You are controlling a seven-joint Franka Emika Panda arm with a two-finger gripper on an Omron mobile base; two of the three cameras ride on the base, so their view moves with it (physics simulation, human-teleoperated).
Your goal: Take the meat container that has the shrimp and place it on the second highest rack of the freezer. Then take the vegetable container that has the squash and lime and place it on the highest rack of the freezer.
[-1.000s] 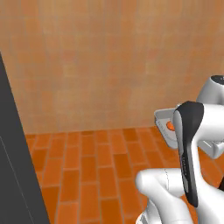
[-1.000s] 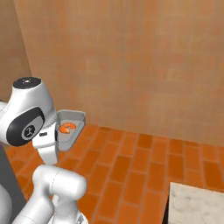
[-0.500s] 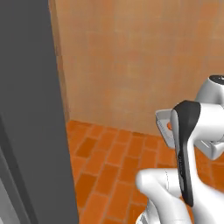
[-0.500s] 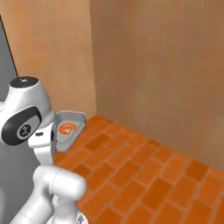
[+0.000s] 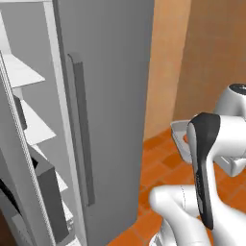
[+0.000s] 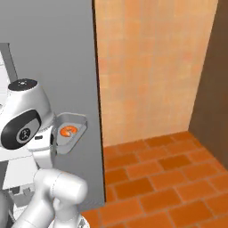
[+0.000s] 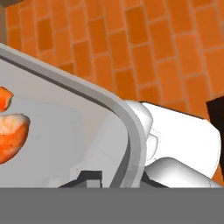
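Collision risk comes first: the freezer [image 5: 110,96] stands close on my left with its door [image 5: 103,158] swung out toward me, and the tray [image 6: 70,132] I carry hangs just beside that grey door panel in the right base view, so a careless swing or a turn of the base could, in my judgement, knock the tray rim against the door or its long bar handle [image 5: 81,129]. A knock of that kind could twist the tray in my grip or tip it, and the shrimp [image 6: 67,131], which lies loose on the tray floor and is much smaller than the tray, could slide to one side or roll over the low rim onto the brick floor [image 6: 164,178]. A second risk is the grip itself: I hold the tray by one edge only, so its weight hangs out beyond my fingers, and a sudden stop could let it sag or slip. A third is choosing the wrong white shelf [image 5: 19,72] inside the freezer, since several sit close above one another at the far left. My gripper [image 7: 107,181] is closed almost fully, pinching the thin wall of the tray at its rim; in the hand view the rim curves across just above my fingertips, with the shrimp resting on the tray floor to the left.
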